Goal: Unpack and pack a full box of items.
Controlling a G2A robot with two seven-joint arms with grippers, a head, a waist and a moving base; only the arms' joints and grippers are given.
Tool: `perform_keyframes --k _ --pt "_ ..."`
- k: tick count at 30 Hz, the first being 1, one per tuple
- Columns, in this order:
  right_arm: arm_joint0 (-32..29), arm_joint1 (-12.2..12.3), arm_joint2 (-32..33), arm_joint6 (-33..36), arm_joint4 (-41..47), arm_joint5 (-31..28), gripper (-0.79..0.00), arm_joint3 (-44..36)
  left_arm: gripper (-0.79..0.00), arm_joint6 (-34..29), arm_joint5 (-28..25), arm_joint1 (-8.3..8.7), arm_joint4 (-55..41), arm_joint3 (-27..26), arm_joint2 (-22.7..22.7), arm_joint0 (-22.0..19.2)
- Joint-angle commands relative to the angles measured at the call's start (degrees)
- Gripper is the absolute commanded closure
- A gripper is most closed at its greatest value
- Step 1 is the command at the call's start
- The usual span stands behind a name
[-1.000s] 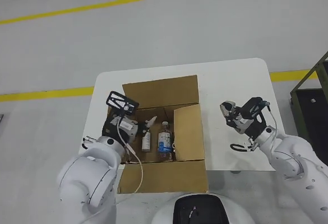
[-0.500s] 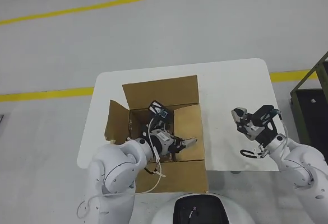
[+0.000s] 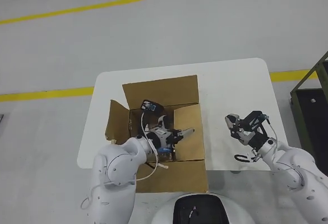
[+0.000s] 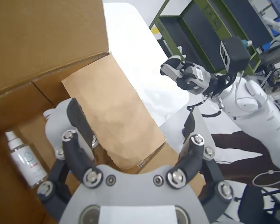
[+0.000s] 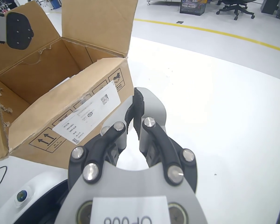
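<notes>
An open cardboard box (image 3: 161, 91) stands in the middle of the white table (image 3: 231, 84). My left gripper (image 3: 181, 134) is over the box's right side, open, its fingers (image 4: 79, 117) straddling the inner right flap (image 4: 116, 115) with nothing held. Inside the box lie a small white spray bottle (image 4: 25, 159) and a larger clear bottle (image 4: 53, 122), mostly hidden behind one finger. The larger bottle's blue label (image 3: 164, 148) peeks out under the arm. My right gripper (image 3: 232, 123) hovers shut and empty over the bare table to the right of the box (image 5: 60, 82).
A green metal cart (image 3: 320, 95) stands just off the table's right edge. The box's back flap (image 5: 100, 17) stands upright. Bare tabletop lies to the right of the box and behind it.
My left arm has swung from the box's left edge across into the box, ending over its right flap. The right gripper drifted slightly and came back nearer the box.
</notes>
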Motion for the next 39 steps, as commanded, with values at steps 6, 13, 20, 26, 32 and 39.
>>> perform_keyframes --k 6,13,20,26,32,39 --pt "2.0 -0.3 -2.4 0.3 -0.7 -0.2 0.0 3.7 -0.785 1.0 7.5 0.17 -5.5 9.0 -0.7 -1.9" --pt "3.0 -0.7 -4.9 0.7 -1.5 -0.2 0.0 5.9 -0.785 -1.3 11.4 0.56 -9.8 14.1 -0.3 -3.3" --pt "4.5 -1.1 -7.0 1.0 -1.2 -0.7 0.0 7.8 -0.785 -2.7 13.2 0.9 -15.5 15.8 0.1 -4.0" --pt "6.1 -1.6 -9.2 1.4 -0.5 -1.2 0.0 10.8 -0.785 -4.4 12.5 1.35 -19.2 15.9 0.8 -4.3" --pt "7.4 -1.9 -10.7 1.1 -0.2 -1.6 0.0 12.6 -0.785 -6.7 11.7 1.94 -20.1 15.8 2.1 -5.1" --pt "8.1 -2.2 -11.8 0.9 0.4 -1.7 0.0 12.9 -0.785 -7.2 11.8 2.51 -22.5 13.8 2.7 -5.8"
